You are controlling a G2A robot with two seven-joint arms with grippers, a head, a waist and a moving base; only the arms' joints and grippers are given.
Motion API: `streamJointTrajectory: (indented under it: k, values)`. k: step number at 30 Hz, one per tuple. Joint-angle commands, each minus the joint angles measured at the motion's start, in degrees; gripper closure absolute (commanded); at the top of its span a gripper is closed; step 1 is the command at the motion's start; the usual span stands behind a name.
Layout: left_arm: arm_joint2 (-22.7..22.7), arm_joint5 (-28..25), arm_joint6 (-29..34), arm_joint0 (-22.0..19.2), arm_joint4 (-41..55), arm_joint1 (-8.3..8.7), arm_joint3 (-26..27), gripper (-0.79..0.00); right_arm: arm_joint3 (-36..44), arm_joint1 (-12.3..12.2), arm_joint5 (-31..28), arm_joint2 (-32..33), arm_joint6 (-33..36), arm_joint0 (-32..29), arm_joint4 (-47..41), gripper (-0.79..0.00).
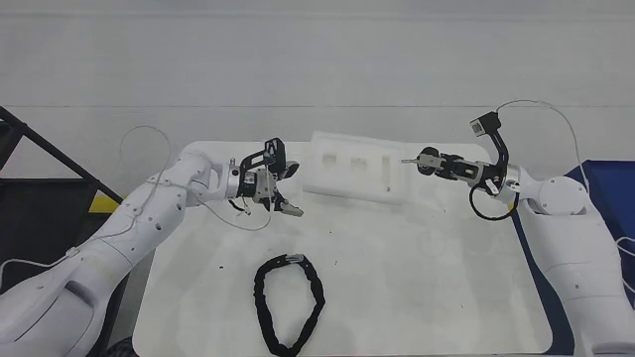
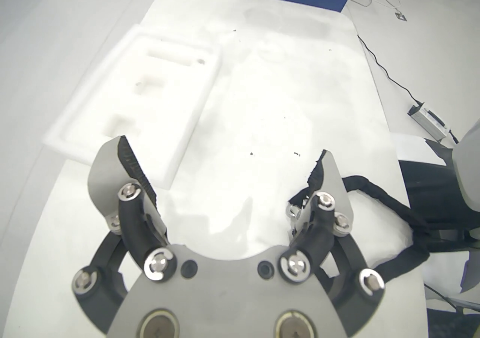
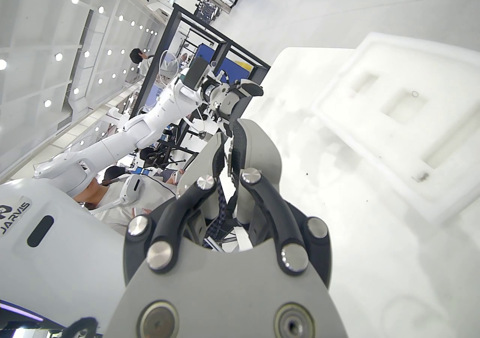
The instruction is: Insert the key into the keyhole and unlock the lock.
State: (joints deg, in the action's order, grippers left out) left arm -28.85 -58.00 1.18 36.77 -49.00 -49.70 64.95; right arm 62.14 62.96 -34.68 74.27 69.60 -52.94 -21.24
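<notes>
Near the spread left fingers, on the white table, lies the lock, a soft black cloth-covered loop. Right fingers pinch a thin metal key, well apart from the lock. Between both sits a white foam tray with square holes.

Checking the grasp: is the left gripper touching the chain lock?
Apart. Top view shows bare table between the left gripper and the chain lock.

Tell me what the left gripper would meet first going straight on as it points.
Probably the bare white tabletop, between the white foam tray and the black chain lock; depth unclear.
</notes>
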Motion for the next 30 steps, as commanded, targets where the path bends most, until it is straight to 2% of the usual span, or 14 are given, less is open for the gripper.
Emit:
streamJointTrajectory:
  k: [1, 6, 25, 30]
  values:
    - [2.22, 0.00, -1.57, -0.54, -0.93, 0.47, 0.53, -0.785, 0.00, 0.00, 0.00, 0.00, 0.00, 0.00, 0.00, 0.000]
    - [7.97, 0.00, -7.12, -2.47, -5.36, 1.86, 1.43, -0.785, 0.00, 0.00, 0.00, 0.00, 0.00, 0.00, 0.00, 0.000]
    - [7.97, 0.00, -7.12, -2.47, -5.36, 1.86, 1.43, -0.785, 0.00, 0.00, 0.00, 0.00, 0.00, 0.00, 0.00, 0.000]
    - [7.07, 2.70, -6.23, -0.24, -8.26, 2.20, 3.20, -0.785, 0.00, 0.00, 0.00, 0.00, 0.00, 0.00, 0.00, 0.000]
